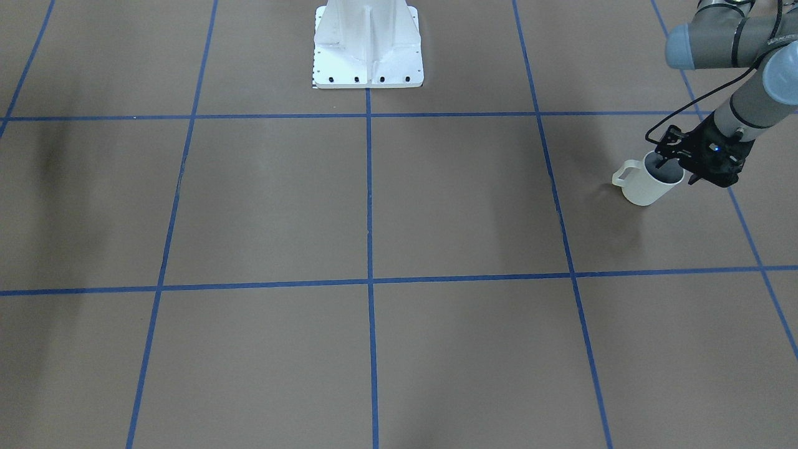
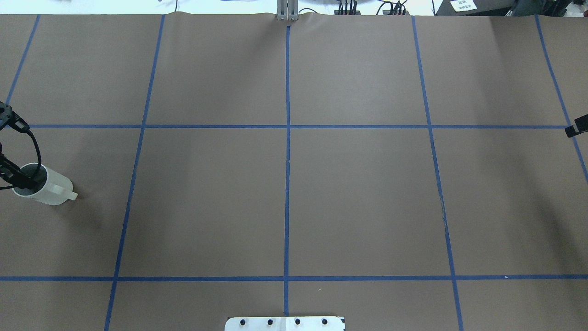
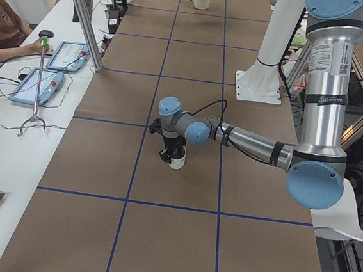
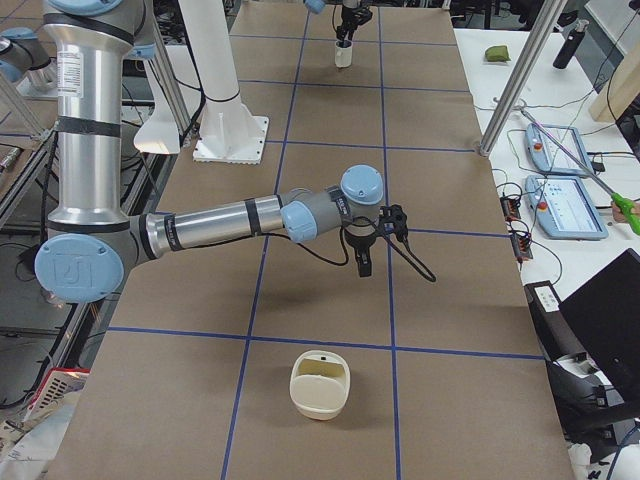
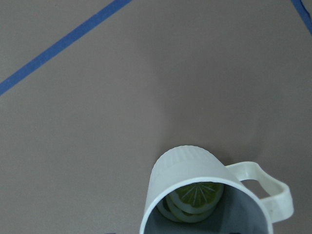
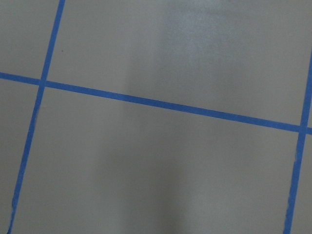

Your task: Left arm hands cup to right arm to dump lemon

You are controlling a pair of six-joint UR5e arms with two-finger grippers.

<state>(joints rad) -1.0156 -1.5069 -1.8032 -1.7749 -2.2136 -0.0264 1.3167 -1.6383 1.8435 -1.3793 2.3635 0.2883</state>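
- I see my left arm (image 3: pixel 251 143) and right arm (image 4: pixel 210 225) as grey tubes with light-blue joint caps (image 3: pixel 314 190).
- Black bands and a white printed label (image 3: pixel 330 60) ring each thick upper link.
- A black cable (image 2: pixel 38 151) loops loose at each black wrist.
- The white base (image 1: pixel 368 50) has dark bolts along its edge.

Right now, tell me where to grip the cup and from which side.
Grip the cup by the rim wall opposite the handle, from above, one finger inside: its mouth opens upward, the handle juts out sideways, and the lemon lies deep inside.
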